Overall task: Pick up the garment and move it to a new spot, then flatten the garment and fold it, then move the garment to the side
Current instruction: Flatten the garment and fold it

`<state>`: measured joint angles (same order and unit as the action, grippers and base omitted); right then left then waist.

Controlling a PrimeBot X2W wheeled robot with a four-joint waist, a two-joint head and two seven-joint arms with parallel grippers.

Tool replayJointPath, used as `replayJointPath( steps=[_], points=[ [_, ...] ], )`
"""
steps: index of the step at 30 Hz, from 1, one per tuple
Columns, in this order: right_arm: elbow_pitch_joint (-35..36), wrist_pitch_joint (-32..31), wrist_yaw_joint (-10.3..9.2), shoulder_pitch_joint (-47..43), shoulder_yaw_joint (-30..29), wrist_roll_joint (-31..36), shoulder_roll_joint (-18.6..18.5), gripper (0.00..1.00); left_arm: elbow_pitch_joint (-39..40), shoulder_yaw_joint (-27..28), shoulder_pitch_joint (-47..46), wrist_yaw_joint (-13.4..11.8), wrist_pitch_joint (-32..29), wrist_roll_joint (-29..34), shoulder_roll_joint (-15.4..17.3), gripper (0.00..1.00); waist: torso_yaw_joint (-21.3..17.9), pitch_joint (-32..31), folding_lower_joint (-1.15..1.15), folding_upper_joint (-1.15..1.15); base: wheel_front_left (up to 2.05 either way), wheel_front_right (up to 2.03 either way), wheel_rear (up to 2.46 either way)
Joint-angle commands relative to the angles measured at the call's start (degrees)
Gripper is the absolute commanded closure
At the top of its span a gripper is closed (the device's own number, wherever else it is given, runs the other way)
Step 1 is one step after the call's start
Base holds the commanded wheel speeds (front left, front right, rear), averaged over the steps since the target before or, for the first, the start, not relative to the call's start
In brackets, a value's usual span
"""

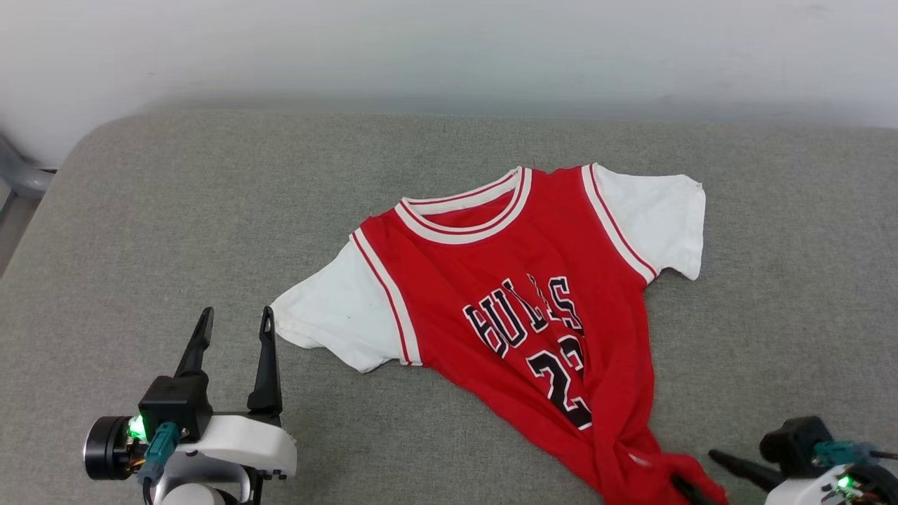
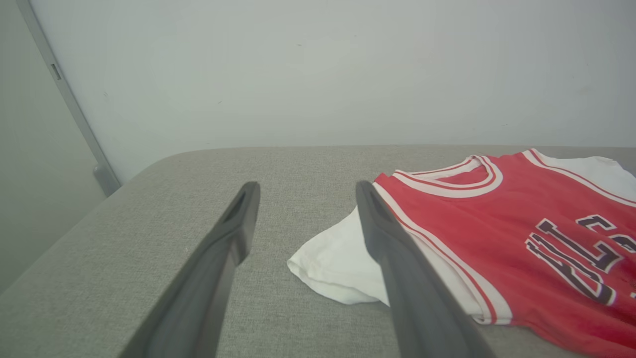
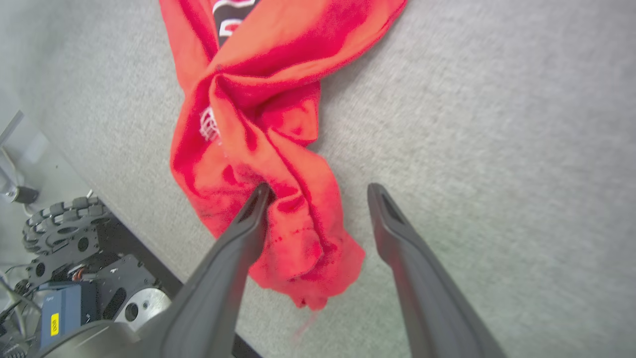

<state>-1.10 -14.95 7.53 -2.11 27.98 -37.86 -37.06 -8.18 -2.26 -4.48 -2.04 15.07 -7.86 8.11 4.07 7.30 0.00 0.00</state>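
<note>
Garment (image 1: 519,294) on cushion (image 1: 175,210), left gripper (image 1: 237,313) beside its sleeve (image 1: 330,322), right gripper (image 3: 319,189) at its hem (image 3: 298,258)

Reads as a robotics lab or test room: bare white wall (image 2: 298,74), grey fabric-covered work surface (image 1: 175,231) with a rounded corner, 1 grey metal post (image 2: 74,109) against the wall, and a wheeled robot base (image 3: 74,248) at the surface's edge.

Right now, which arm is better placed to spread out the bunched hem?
Right. Its jaws stand open at the hem, one finger touching it; the left jaws are open beside the nearer sleeve.
</note>
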Motion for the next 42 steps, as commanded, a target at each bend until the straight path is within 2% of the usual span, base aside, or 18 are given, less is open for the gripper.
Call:
replayJointPath(
  steps=[1,9,13,15,21,27,34,38,42],
  points=[
    [1.09,0.58,-0.08,-0.77,-1.87,0.70,0.60,0.00,-0.09,0.25,0.90,0.16,0.14,0.34,-0.20,0.00,-0.22,-0.26,0.00,0.00,0.00,0.00,0.00],
    [10.77,1.95,-0.06,0.81,-19.03,5.06,3.27,0.00,0.97,1.04,1.12,0.41,0.14,1.21,-0.72,0.00,-0.39,-0.21,0.00,0.00,0.00,0.00,0.00],
    [13.08,0.25,-0.06,6.33,-23.94,7.91,2.96,0.00,1.85,1.04,-0.32,0.85,0.14,1.67,-1.09,0.00,0.29,1.71,0.00,0.00,0.00,0.00,0.00],
    [13.68,-1.96,-0.08,10.27,-25.06,8.20,1.45,0.00,2.28,0.86,-1.24,1.01,0.14,1.96,-1.38,0.00,0.85,3.07,0.00,0.00,0.00,0.00,0.00],
    [8.98,-10.90,-0.08,23.76,-24.07,6.23,-3.57,0.00,3.23,0.32,-4.25,1.92,0.14,2.48,-2.32,0.00,3.45,7.68,0.00,0.00,0.00,0.00,0.00],
    [2.16,-24.69,-0.07,35.08,-19.05,2.73,-7.96,0.00,4.61,0.12,-6.83,2.42,0.14,2.73,-3.15,0.00,5.99,12.33,0.00,0.00,0.00,0.00,0.00],
    [-5.80,-43.87,-0.07,48.90,-13.06,2.24,-8.76,0.00,7.11,-0.57,-10.01,3.21,0.14,2.53,-4.29,0.00,8.81,18.35,0.00,0.00,0.00,0.00,0.00],
    [-10.08,-50.39,-0.07,55.23,-11.84,3.80,-8.07,0.00,8.59,-1.61,-12.26,3.38,0.14,2.20,-4.70,0.00,10.66,21.82,0.00,0.00,0.00,0.00,0.00],
    [-13.82,-53.07,-0.07,59.47,-12.07,6.04,-6.93,0.00,9.89,-2.42,-14.14,3.38,0.14,1.71,-5.01,0.00,12.30,24.86,0.00,0.00,0.00,0.00,0.00]
  ],
)
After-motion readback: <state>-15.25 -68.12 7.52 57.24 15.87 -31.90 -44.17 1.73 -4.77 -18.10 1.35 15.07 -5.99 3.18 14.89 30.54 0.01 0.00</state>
